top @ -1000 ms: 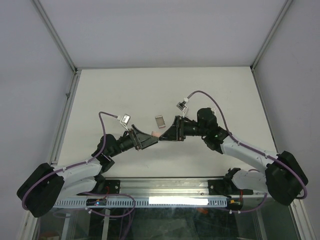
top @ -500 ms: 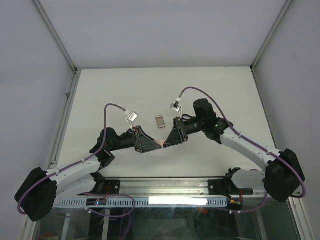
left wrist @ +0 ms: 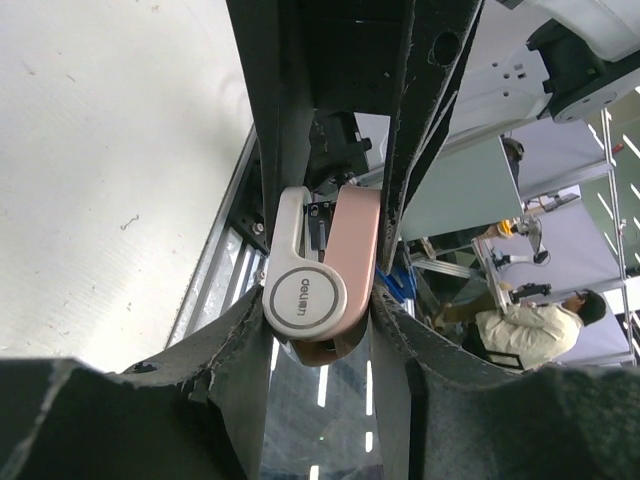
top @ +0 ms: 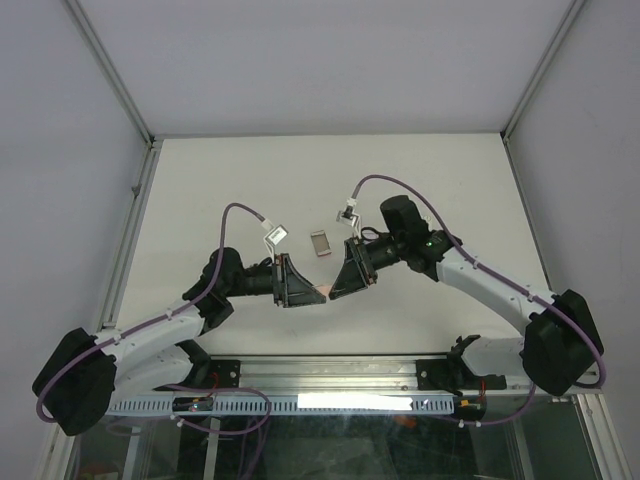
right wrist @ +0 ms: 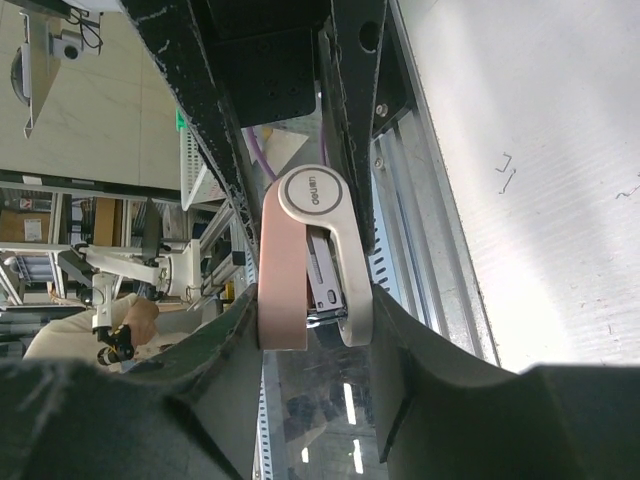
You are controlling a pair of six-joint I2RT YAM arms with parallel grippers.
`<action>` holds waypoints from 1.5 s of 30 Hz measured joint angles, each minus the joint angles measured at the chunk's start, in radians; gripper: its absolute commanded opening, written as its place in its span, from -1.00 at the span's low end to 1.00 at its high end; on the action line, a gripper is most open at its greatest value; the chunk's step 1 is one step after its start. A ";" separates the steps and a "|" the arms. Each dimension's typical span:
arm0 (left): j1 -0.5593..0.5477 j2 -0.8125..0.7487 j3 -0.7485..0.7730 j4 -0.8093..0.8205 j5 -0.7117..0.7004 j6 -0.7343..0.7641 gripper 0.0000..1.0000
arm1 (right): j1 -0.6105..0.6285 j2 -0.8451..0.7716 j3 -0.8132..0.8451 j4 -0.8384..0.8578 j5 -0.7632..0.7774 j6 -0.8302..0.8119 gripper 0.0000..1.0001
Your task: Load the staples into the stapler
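Jaws of left gripper [left wrist: 320, 312] pinch the round hinge end of the tiny pink-and-white plastic stapler [left wrist: 322, 270]; right gripper [right wrist: 312, 322] clamps its right end; small flat pinkish staple box [top: 320, 243] lies just far of both.

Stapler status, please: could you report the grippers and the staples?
Left gripper and right gripper both shut on the stapler. Staples lie on the table beyond, untouched. Nothing blocking.

white table [top: 200, 190], grey walls [top: 300, 60], aluminium frame posts [top: 112, 72]
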 measured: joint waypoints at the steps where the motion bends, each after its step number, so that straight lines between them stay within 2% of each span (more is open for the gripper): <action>1: -0.003 0.003 0.002 -0.004 0.001 0.003 -0.52 | 0.000 0.003 0.002 -0.005 -0.002 -0.008 -0.99; 3: -0.005 0.010 0.004 -0.010 0.003 0.008 -0.81 | 0.000 0.011 0.004 -0.020 -0.007 -0.026 -0.69; 4: -0.008 0.015 0.004 -0.011 0.005 0.009 -0.94 | 0.000 0.013 0.005 -0.027 -0.007 -0.031 -0.45; 6: -0.013 0.026 0.004 -0.010 0.005 0.010 -1.00 | -0.001 0.016 0.006 -0.044 -0.005 -0.043 0.07; 8: -0.019 0.030 0.004 -0.008 -0.005 0.011 -1.00 | -0.002 0.014 0.006 -0.048 0.006 -0.040 0.43; 11: -0.038 0.027 -0.006 0.031 -0.050 0.013 -1.00 | -0.005 -0.010 -0.019 0.051 0.062 0.042 0.77; 15: -0.048 0.000 -0.080 0.152 -0.152 -0.014 -1.00 | -0.015 -0.137 -0.203 0.378 0.170 0.256 0.96; 18: -0.059 0.001 -0.114 0.232 -0.227 -0.034 -1.00 | -0.001 -0.191 -0.352 0.650 0.296 0.429 0.98; 22: -0.077 0.004 -0.139 0.335 -0.307 -0.058 -1.00 | 0.103 -0.192 -0.422 0.860 0.513 0.557 0.98; 28: -0.077 0.012 -0.151 0.420 -0.388 -0.079 -1.00 | 0.172 -0.190 -0.442 1.081 0.724 0.644 0.94; 32: -0.077 0.001 -0.171 0.426 -0.433 -0.091 -1.00 | 0.201 -0.166 -0.444 1.138 0.803 0.664 0.83; 35: -0.077 -0.008 -0.173 0.427 -0.454 -0.093 -1.00 | 0.228 -0.136 -0.443 1.162 0.834 0.670 0.55; 37: -0.077 -0.012 -0.173 0.427 -0.462 -0.094 -1.00 | 0.243 -0.111 -0.440 1.168 0.847 0.675 0.19; 38: -0.077 -0.013 -0.173 0.427 -0.465 -0.095 -1.00 | 0.248 -0.100 -0.437 1.170 0.850 0.673 0.08; 41: -0.080 -0.014 -0.175 0.433 -0.473 -0.100 -1.00 | 0.257 -0.064 -0.430 1.177 0.877 0.684 -0.02; 43: -0.083 -0.014 -0.182 0.439 -0.476 -0.102 -1.00 | 0.260 -0.049 -0.430 1.187 0.884 0.689 -0.33; 45: -0.083 -0.015 -0.186 0.445 -0.480 -0.109 -1.00 | 0.262 -0.035 -0.430 1.197 0.891 0.695 -0.45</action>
